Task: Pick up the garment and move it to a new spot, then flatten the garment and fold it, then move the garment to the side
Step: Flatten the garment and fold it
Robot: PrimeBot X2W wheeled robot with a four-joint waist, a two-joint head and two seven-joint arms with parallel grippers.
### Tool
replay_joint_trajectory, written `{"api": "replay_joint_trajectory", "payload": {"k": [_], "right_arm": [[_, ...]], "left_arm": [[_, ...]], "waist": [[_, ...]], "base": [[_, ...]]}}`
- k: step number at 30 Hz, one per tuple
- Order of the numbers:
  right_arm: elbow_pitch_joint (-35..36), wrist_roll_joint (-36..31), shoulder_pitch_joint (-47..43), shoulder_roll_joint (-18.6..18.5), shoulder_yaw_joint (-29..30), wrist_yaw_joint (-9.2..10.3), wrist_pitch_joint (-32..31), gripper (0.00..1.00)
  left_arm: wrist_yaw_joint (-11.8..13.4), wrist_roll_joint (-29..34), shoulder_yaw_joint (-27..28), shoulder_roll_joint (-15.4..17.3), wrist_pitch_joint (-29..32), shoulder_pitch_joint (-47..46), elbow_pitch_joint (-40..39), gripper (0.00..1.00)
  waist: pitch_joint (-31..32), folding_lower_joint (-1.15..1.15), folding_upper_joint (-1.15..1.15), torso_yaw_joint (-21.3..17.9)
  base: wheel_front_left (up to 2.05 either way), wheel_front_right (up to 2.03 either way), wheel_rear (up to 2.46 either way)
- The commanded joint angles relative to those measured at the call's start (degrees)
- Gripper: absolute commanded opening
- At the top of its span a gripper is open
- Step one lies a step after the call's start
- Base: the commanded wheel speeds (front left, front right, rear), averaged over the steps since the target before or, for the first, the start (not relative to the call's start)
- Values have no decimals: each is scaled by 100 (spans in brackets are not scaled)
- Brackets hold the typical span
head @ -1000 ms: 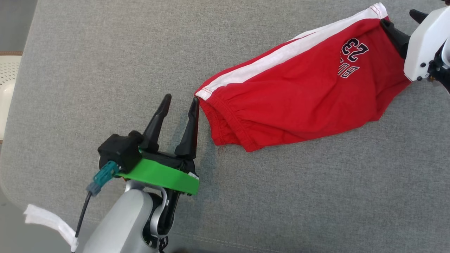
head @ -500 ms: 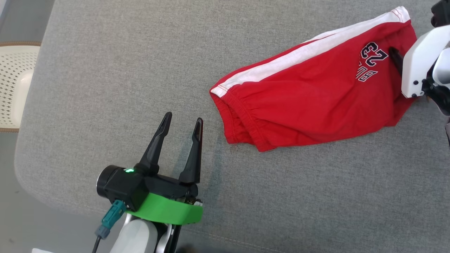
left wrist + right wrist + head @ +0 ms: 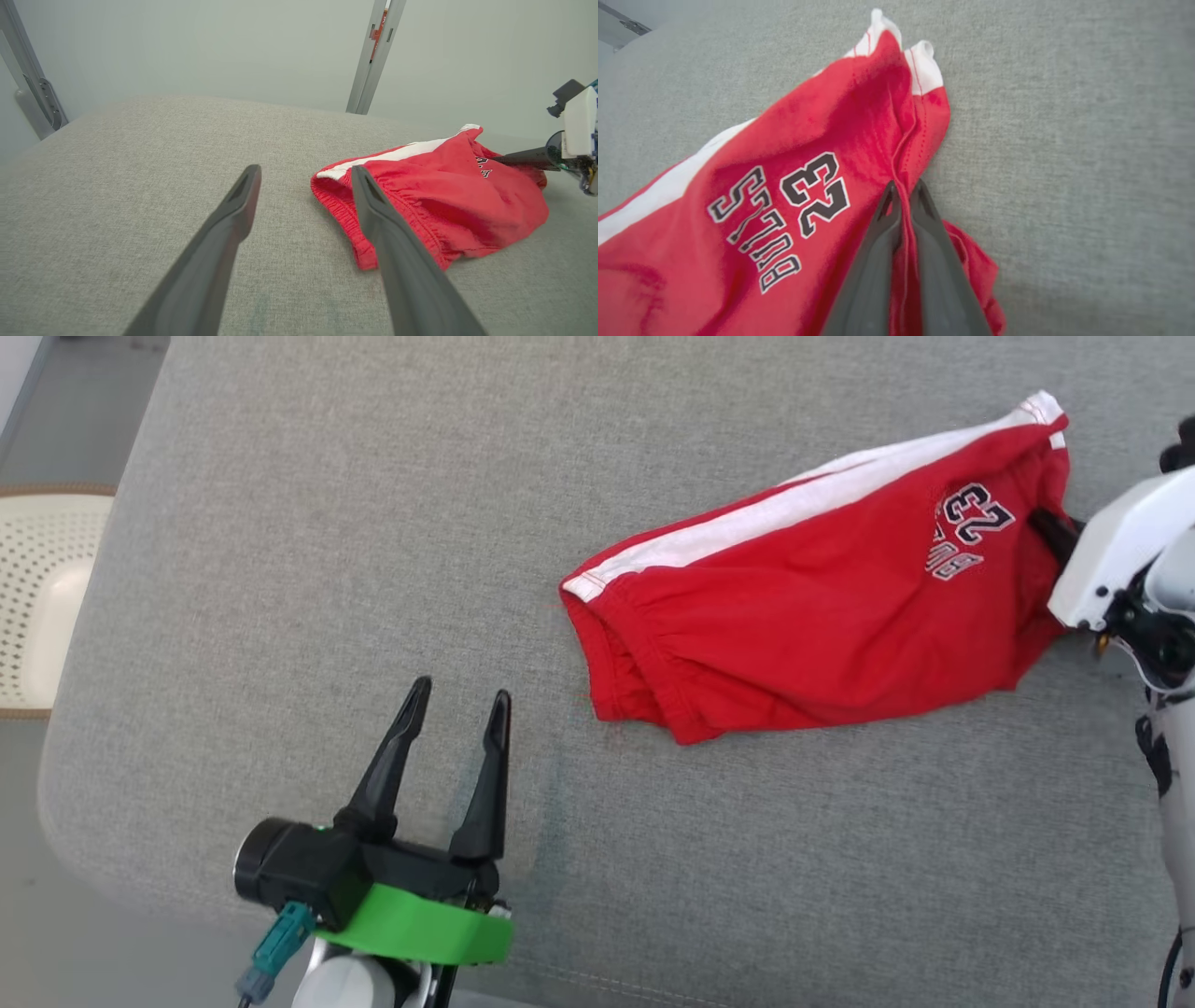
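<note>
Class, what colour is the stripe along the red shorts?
The stripe is white; the head view shows it best.

right gripper (image 3: 1047,528) fingers mostly hidden by casing (image 3: 1106,560), perforated white object (image 3: 42,597) cropped

place: robot lab or test room | surface: wide counter (image 3: 280,569) padded in grey woven fabric, rounded corner, stitched front seam | walls: bare pale wall (image 3: 187,46) | fixtures: plain aluminium posts (image 3: 376,56) standing against it | beside: what looks like a white perforated plastic basket (image 3: 37,597), cut off at the edge
</note>
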State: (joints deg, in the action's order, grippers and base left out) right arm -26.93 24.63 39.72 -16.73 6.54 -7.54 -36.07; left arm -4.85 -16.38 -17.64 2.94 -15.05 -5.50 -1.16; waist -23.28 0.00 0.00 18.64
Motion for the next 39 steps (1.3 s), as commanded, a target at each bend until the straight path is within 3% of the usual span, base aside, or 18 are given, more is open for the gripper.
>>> {"api": "replay_joint_trajectory", "payload": {"k": [1, 10, 15, 23, 26, 32, 39], "right_arm": [[-26, 71, -177, -44, 149, 11, 67, 0], [94, 314, -1017, -250, 1275, 10, 134, 0], [353, 255, -1088, -154, 1632, 8, 107, 0], [1246, 419, -1175, 375, 560, 7, -358, 0], [1373, 391, -1169, 762, 62, 7, -454, 0], [1004, 366, -1063, 1286, -606, 7, -133, 0], [508, 636, -803, 1372, -902, 7, 425, 0]], "left_arm": [[-24, 90, 75, 2, -14, 161, 21, 100], [-83, 177, 354, 3, -14, 678, 89, 100], [-75, 84, 285, 2, -14, 801, 54, 100], [-32, 132, 150, 2, -14, 887, 43, 100], [-20, 133, 166, 1, -14, 871, 6, 100], [-21, 156, 152, 1, -14, 745, 57, 100], [17, 168, 173, 1, -14, 793, 121, 100]], "waist": [[273, 0, 0, -234], [917, 0, 0, -587], [1038, 0, 0, -625], [1139, 0, 0, -536], [1079, 0, 0, -463], [970, 0, 0, -286], [968, 0, 0, -203]], "base": [[0, 0, 0], [0, 0, 0], [0, 0, 0], [0, 0, 0], [0, 0, 0], [0, 0, 0], [0, 0, 0]]}}
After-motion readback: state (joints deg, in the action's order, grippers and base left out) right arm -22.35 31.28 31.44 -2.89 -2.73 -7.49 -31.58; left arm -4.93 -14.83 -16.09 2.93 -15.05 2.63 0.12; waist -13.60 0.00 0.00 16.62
